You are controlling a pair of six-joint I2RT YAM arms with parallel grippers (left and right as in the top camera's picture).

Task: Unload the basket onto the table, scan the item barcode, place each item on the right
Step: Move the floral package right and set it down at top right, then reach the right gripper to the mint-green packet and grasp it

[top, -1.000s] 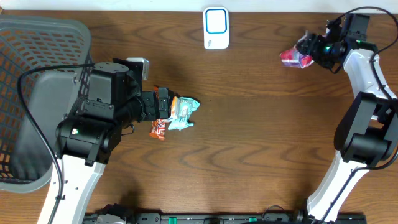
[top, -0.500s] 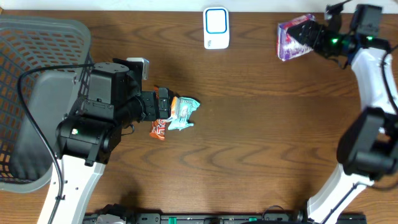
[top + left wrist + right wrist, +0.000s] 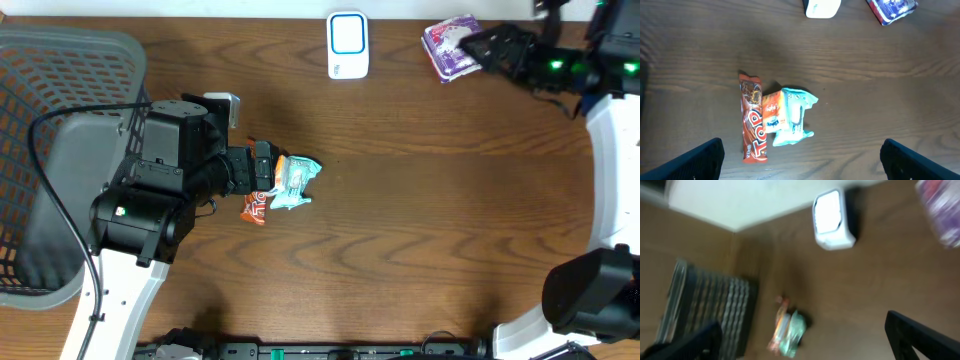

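A purple snack packet (image 3: 450,46) lies at the table's far edge, right of the white scanner (image 3: 348,45). My right gripper (image 3: 488,48) is just to the packet's right, open, with nothing between its fingers; its blurred wrist view shows the packet (image 3: 940,210) off to the upper right and the scanner (image 3: 832,219). My left gripper (image 3: 262,178) hovers open over a red bar (image 3: 751,125), an orange packet (image 3: 771,112) and a teal packet (image 3: 795,116). Both dark fingertips (image 3: 695,162) stand wide apart, clear of all three.
A grey mesh basket (image 3: 100,45) fills the left side of the table behind the left arm. The left wrist view also catches the scanner (image 3: 822,7) and the purple packet (image 3: 892,9) at its top edge.
The right arm swung toward the far edge and left with the purple packet, then opened and let it go beside the scanner. The left arm and its snacks did not move.
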